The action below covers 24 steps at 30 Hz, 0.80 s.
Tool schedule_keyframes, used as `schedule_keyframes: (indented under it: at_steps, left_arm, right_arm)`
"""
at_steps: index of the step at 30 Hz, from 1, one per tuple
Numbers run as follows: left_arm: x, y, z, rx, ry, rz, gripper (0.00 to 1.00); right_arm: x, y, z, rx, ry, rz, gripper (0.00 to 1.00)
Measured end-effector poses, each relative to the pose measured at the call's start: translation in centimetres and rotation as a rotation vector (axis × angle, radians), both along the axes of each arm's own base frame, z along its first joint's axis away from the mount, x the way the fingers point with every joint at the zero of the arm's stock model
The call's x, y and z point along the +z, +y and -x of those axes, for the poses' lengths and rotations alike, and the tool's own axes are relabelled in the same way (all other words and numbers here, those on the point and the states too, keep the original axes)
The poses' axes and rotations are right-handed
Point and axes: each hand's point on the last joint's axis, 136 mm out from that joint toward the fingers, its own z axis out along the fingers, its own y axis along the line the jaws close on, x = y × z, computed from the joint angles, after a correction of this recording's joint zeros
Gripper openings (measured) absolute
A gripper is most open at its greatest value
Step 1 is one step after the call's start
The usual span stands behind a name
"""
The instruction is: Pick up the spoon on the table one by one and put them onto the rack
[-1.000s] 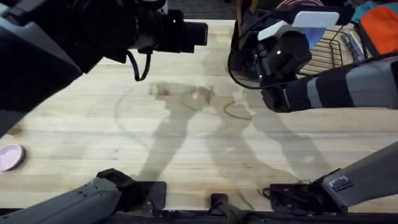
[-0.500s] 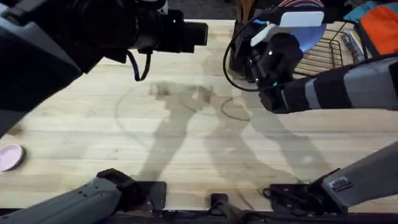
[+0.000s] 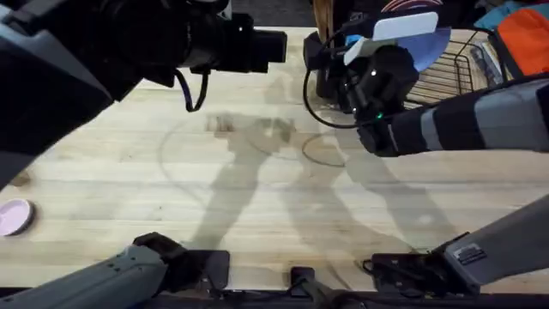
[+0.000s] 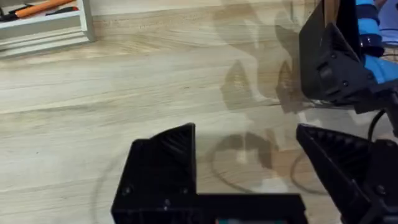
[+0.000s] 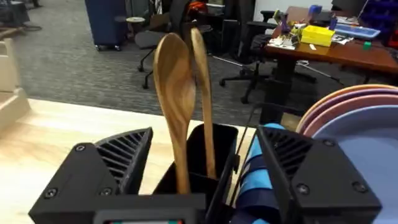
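Two brown wooden spoons stand upright in the rack's black utensil cup [image 5: 208, 162]: one spoon [image 5: 174, 81] shows its round bowl, and the other spoon's handle [image 5: 202, 93] rises just behind it. My right gripper [image 5: 204, 143] is open, its fingers [image 5: 106, 165] on either side of the cup and touching neither spoon. From overhead, the right gripper [image 3: 326, 69] hangs at the left end of the black wire rack [image 3: 450, 73], and a spoon top [image 3: 322, 17] pokes up there. My left gripper [image 4: 245, 134] is open and empty above the table [image 3: 257, 172].
Pink and blue plates [image 5: 354, 118] stand in the rack beside the cup. A white tray [image 4: 43, 28] with an orange item sits at the table's far side. A small pink round object [image 3: 13, 216] lies at the left table edge. The left arm [image 3: 103, 51] looms large.
My right gripper has opened and moved down a little at the utensil cup. The left arm has not moved.
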Motion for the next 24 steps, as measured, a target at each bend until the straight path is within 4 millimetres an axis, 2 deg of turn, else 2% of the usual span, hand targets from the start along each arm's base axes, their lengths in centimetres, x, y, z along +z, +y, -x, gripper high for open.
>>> schedule_keyframes:
  at_steps: [7,10,14,24]
  left_arm:
    - [0.0,0.0,0.0,0.0,0.0,0.0,0.993]
    - [0.0,0.0,0.0,0.0,0.0,0.0,0.993]
    - [0.0,0.0,0.0,0.0,0.0,0.0,0.993]
    - [0.0,0.0,0.0,0.0,0.0,0.0,0.993]
  right_arm:
    - [-0.8,-0.1,0.3,-0.001,0.057,0.074,0.994]
    - [-0.2,-0.3,0.9,0.002,0.093,0.107,0.994]
    - [0.6,-0.8,2.3,0.006,0.162,0.147,0.994]
    - [1.3,-2.8,6.4,0.008,0.468,0.253,0.994]
